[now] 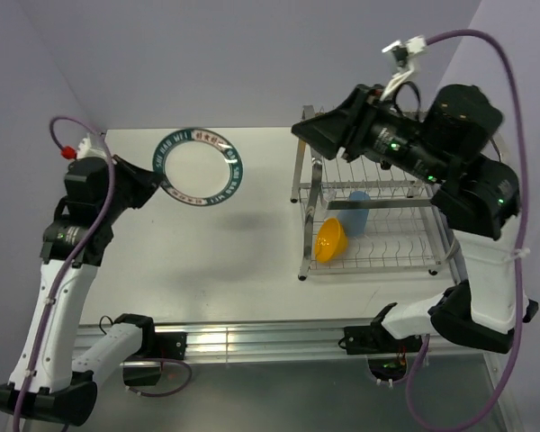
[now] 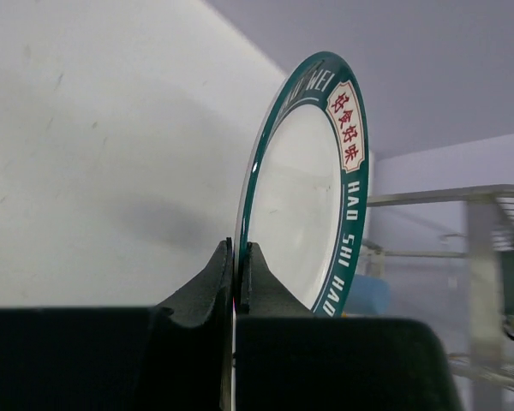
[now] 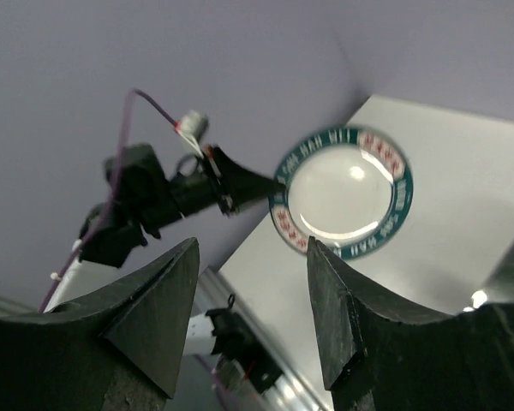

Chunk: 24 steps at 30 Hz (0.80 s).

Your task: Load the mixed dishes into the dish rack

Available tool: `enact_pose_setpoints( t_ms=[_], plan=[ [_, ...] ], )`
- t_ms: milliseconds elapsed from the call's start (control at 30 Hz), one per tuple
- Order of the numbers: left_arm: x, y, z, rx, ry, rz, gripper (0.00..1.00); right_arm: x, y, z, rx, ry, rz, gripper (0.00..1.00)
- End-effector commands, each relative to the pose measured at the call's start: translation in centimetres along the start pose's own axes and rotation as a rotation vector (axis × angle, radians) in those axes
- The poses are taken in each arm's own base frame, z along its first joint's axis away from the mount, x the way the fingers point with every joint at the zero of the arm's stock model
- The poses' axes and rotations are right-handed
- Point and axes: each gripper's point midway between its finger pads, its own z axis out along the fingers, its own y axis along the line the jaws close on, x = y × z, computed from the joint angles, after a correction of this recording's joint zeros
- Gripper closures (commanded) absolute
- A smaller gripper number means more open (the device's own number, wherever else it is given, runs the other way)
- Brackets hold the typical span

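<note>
My left gripper [image 1: 159,183] is shut on the left rim of the white plate with the teal lettered rim [image 1: 198,166] and holds it above the table, left of centre. In the left wrist view the plate [image 2: 304,197] stands on edge, with its rim pinched between the fingers [image 2: 253,274]. The dish rack [image 1: 306,193] stands at the right. A light blue tumbler [image 1: 358,211] and a small orange bowl [image 1: 330,239] sit in its lower tier. My right gripper [image 1: 306,135] hovers open above the rack's left end. Its view faces the plate [image 3: 343,193], and nothing is between its fingers [image 3: 334,308].
The white table [image 1: 234,252] ends at an aluminium rail [image 1: 252,342] by the arm bases. Purple walls close in behind and at both sides. The rack's steel frame [image 2: 480,257] shows beyond the plate in the left wrist view. The left arm [image 3: 146,201] appears in the right wrist view.
</note>
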Motion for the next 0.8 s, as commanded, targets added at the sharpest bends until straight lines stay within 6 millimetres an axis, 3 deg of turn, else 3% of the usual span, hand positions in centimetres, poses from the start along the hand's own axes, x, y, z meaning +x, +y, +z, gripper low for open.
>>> enact_pose_setpoints(
  t_ms=[0, 133, 367, 767],
  plan=[
    [-4.3, -7.0, -5.9, 0.241, -0.120, 0.003, 1.00, 0.3, 2.6, 1.4, -0.135, 0.004, 0.082, 0.39],
    [-7.4, -12.6, -11.3, 0.441, -0.207, 0.010, 1.00, 1.4, 3.4, 2.7, -0.194, 0.065, 0.102, 0.38],
    [-8.4, -18.0, -16.2, 0.690, -0.200, -0.006, 1.00, 2.0, 4.6, 3.3, -0.294, 0.074, 0.093, 0.37],
    [-6.7, -19.6, -18.5, 0.846, -0.114, -0.034, 1.00, 3.0, 5.6, 4.2, -0.350, 0.104, 0.095, 0.37]
  ],
)
